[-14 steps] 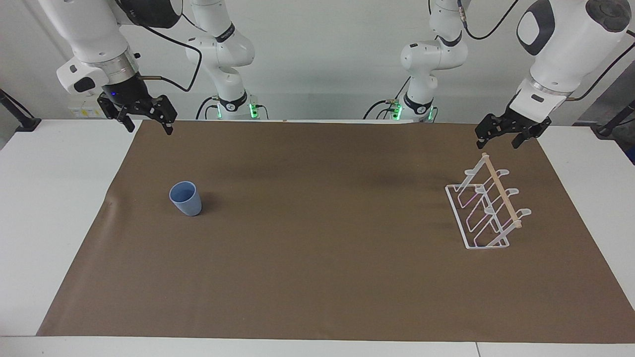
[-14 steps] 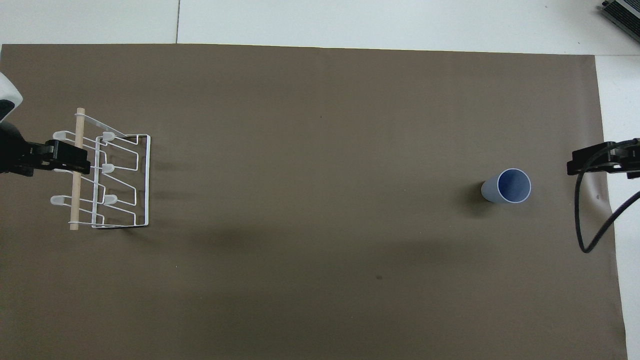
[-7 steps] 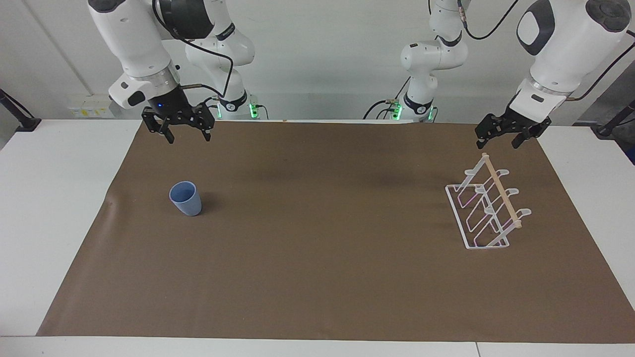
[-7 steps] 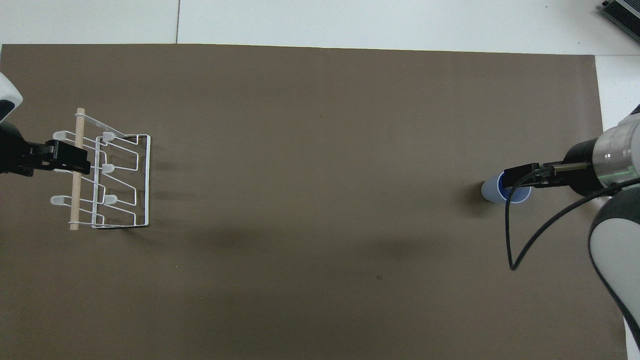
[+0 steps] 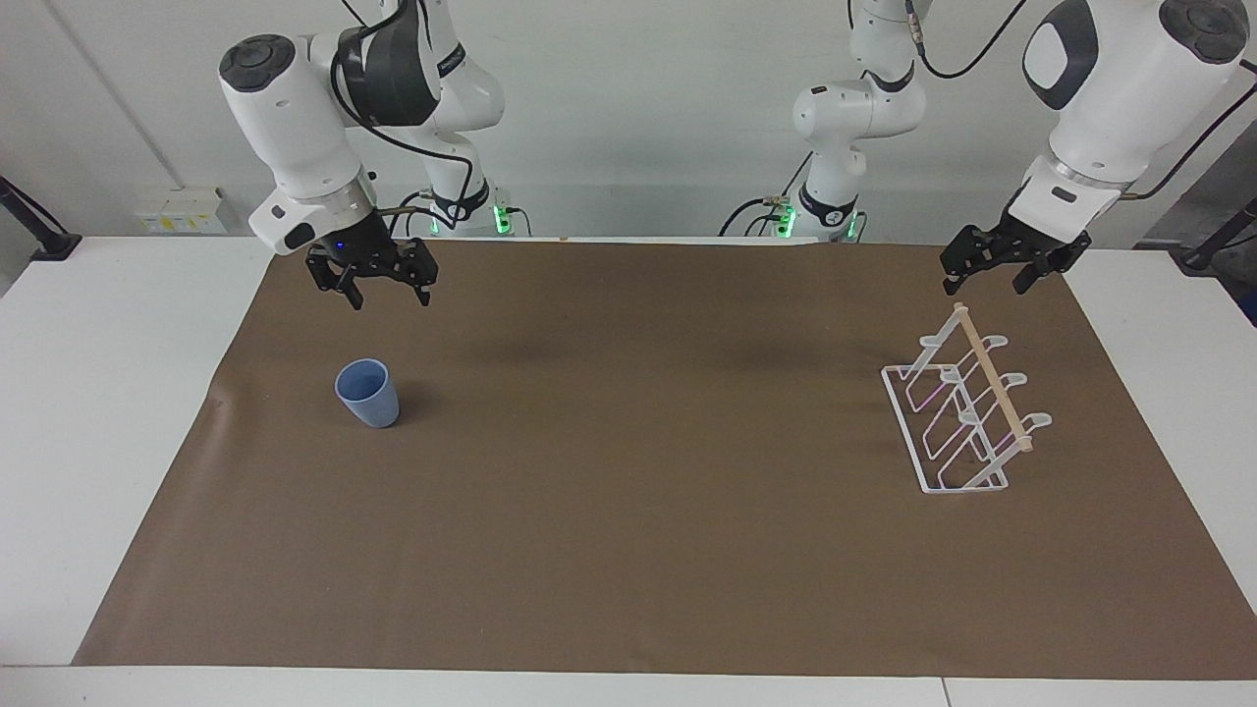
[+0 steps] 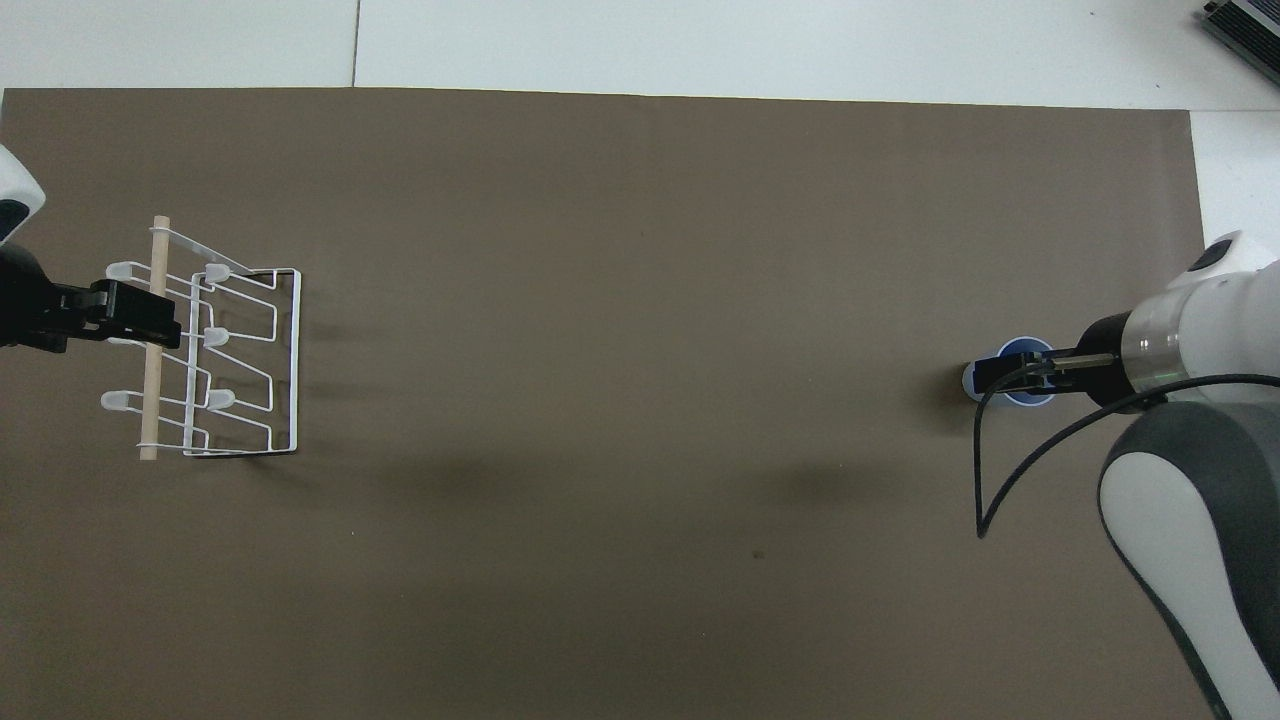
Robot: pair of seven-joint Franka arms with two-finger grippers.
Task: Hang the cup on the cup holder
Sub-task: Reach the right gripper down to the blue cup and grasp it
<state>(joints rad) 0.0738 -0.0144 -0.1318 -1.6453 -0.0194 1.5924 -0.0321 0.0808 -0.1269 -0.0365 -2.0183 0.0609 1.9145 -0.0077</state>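
Observation:
The light-blue cup (image 5: 369, 393) stands upright, mouth up, on the brown mat toward the right arm's end of the table. My right gripper (image 5: 390, 298) hangs open in the air above it, apart from it. In the overhead view the right gripper (image 6: 990, 372) covers most of the cup (image 6: 968, 380). The white wire cup holder (image 5: 994, 386) with its wooden dowel stands toward the left arm's end. My left gripper (image 5: 986, 286) waits open above the holder's end nearer the robots. Seen from overhead, the left gripper (image 6: 165, 322) overlaps the cup holder (image 6: 296, 360).
A brown mat (image 5: 648, 511) covers most of the white table (image 5: 98, 412). A black cable (image 6: 985, 470) loops down from the right wrist beside the cup.
The right arm has swung in from the table's edge to over the cup and come lower, still open. The left arm, cup and holder have not moved.

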